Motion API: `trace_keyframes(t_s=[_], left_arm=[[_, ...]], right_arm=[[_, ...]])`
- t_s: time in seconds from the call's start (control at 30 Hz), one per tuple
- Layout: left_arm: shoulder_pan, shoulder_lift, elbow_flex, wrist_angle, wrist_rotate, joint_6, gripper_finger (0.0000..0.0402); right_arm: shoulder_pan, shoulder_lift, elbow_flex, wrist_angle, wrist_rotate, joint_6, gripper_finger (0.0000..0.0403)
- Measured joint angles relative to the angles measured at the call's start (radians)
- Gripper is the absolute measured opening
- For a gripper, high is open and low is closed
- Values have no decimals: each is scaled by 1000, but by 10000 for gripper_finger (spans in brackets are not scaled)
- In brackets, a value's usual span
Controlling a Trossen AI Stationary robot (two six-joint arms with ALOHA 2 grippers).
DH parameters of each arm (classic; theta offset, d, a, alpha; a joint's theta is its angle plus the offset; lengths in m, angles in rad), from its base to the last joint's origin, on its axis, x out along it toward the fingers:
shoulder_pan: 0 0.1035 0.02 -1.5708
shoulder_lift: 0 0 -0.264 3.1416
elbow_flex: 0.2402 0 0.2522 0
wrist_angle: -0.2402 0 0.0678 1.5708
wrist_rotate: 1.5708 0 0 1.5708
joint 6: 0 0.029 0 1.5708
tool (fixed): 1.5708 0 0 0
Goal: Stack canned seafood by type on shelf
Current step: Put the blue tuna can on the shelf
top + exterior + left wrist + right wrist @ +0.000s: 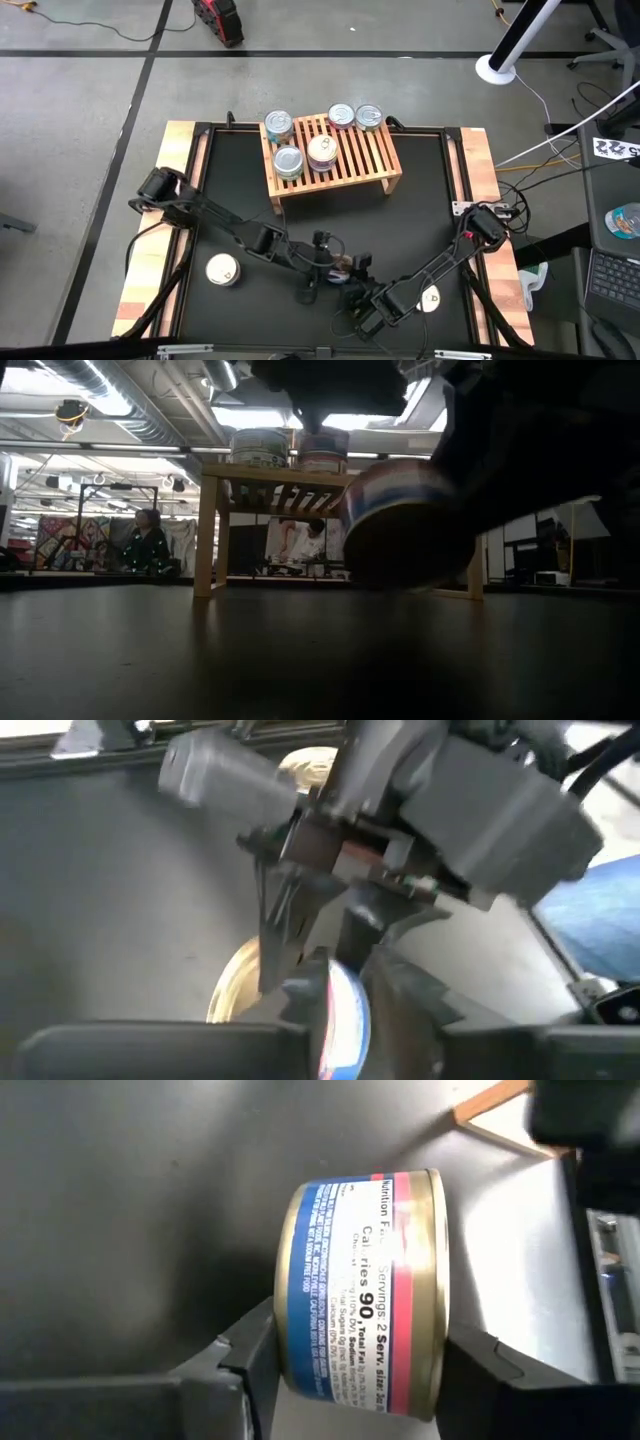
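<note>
One tin [360,1290] with a blue, white and red label hangs over the near middle of the black table, also showing in the low view [400,525] and the left wrist view [340,1020]. My right gripper [355,1368] is shut on it. My left gripper [322,262] faces the right gripper [352,276] right beside the tin; whether it touches the tin I cannot tell. The light-wood slatted shelf [350,165] stands at the far middle with several tins on top, among them one [288,161] and another [322,152]. Two cream-lidded tins [222,270] [430,298] rest flat on the table. My right gripper pinches the tin between its two fingers [250,1365], one on each flat end [437,1365], so its side label faces the wrist camera. The fingers come from the table's near right, slanting toward the far left. The tin stands on edge, tilted and lifted clear of the table.
Wooden side rails [170,200] border the black tabletop on both sides. The shelf's legs [207,535] stand on the far part of the table, with open space under its top. Cables and a laptop lie beyond the right rail. People show in the room behind.
</note>
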Motion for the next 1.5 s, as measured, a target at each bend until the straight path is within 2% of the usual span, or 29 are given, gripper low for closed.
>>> trace_keyframes(t_s=[0.13,0.27,0.43,0.6,0.83,0.9,1.17,1.37,1.5], left_arm=[[-7,-67,-2,-33,-6,73,121],[-12,-144,-2,-100,-7,124,141],[-15,-252,-2,-191,-18,130,140],[-16,-340,-2,-313,-18,147,132],[-16,-427,-2,-485,-18,145,129],[-16,-438,-2,-519,-19,136,130],[-16,-442,-3,-615,-19,140,130],[-16,-442,-5,-613,-20,173,129],[-16,-442,-5,-613,-21,174,130]], right_arm=[[0,-2,48,-98,2,0,182],[0,-7,112,-215,22,-1,181],[0,-7,215,-406,84,-1,181],[-7,-8,321,-615,196,3,180],[-78,-8,429,-831,310,3,180],[-110,-14,431,-826,339,-27,180],[-265,-44,431,-830,339,-143,179],[-364,-44,430,-828,289,-205,179],[-385,-58,430,-828,288,-219,179]])
